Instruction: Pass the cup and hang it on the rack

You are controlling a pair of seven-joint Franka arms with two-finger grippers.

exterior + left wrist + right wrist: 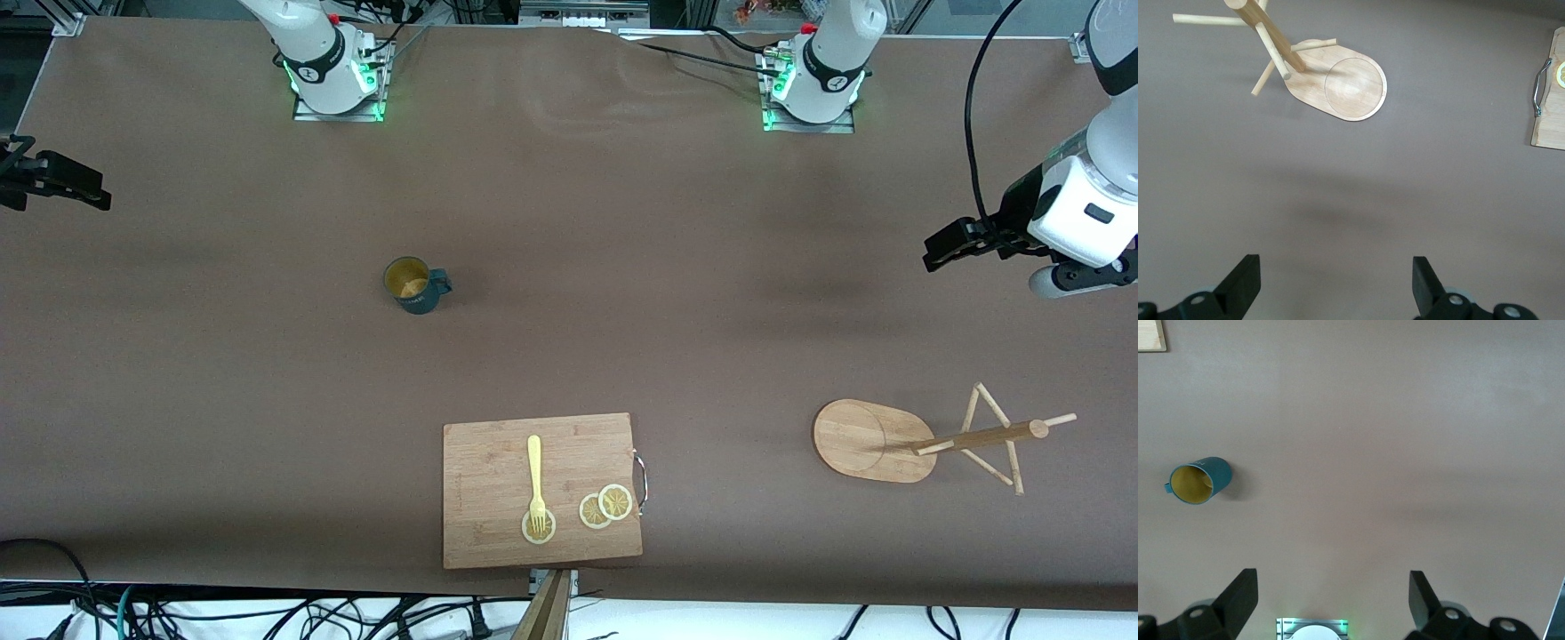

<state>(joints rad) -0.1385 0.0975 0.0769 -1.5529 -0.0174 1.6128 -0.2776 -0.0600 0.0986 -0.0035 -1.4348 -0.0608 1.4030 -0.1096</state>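
The dark teal cup [413,284] [1201,482] stands upright on the brown table, toward the right arm's end, its yellowish inside showing. The bamboo rack [867,440] [1345,87] stands toward the left arm's end, nearer the front camera, its post and pegs rising from an oval base. My left gripper [951,243] [1336,267] hangs open over bare table at the left arm's end, apart from the rack. Over the table edge at the right arm's end, my right gripper [49,178] [1331,580] is open with nothing in it, well away from the cup.
A rectangular wooden cutting board [498,533] [1553,100] lies near the table's front edge, between cup and rack. On it are a yellow fork [535,480] and lemon slices [606,505]. The arms' bases [333,67] stand along the table edge farthest from the front camera.
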